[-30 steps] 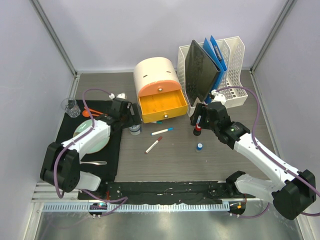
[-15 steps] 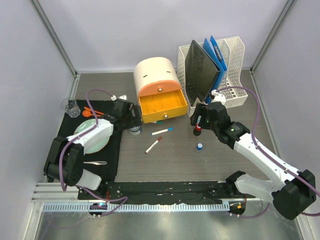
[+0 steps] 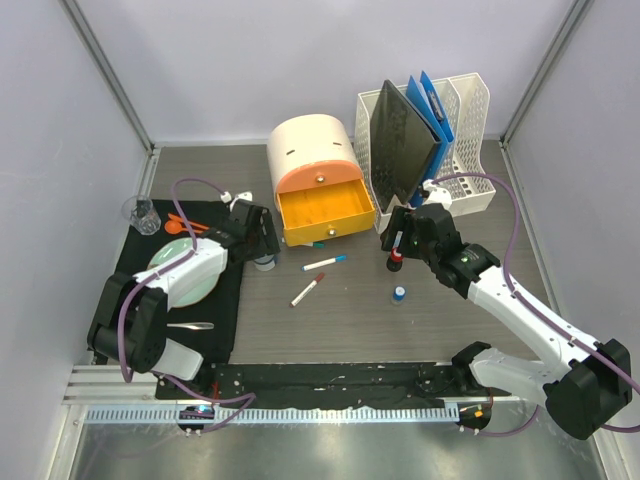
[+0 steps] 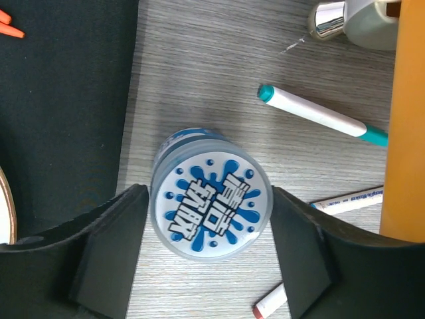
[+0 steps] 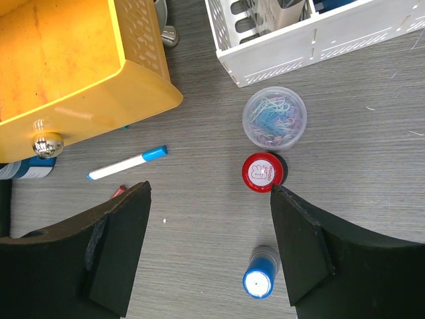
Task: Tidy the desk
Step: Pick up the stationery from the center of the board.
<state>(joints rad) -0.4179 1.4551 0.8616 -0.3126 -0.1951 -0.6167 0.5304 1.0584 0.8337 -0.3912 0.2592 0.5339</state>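
Left pincer (image 4: 209,191) shifted slightly, spread astride blue-lidded jar (image 4: 211,211); orange drawer (image 3: 325,212), teal marker (image 4: 319,116) close beside; right pincer (image 5: 211,189) spread.

Red cap (image 5: 263,172): large "R". Tub lid (image 4: 211,211) lettering unreadable.

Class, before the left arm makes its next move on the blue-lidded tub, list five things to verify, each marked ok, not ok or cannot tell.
1. The left gripper is open: ok.
2. The blue-lidded tub sits between its fingers: ok.
3. The tub stands upright on the desk: ok.
4. The fingers are low enough to grip the tub's wall: cannot tell.
5. The yellow drawer is open: ok.
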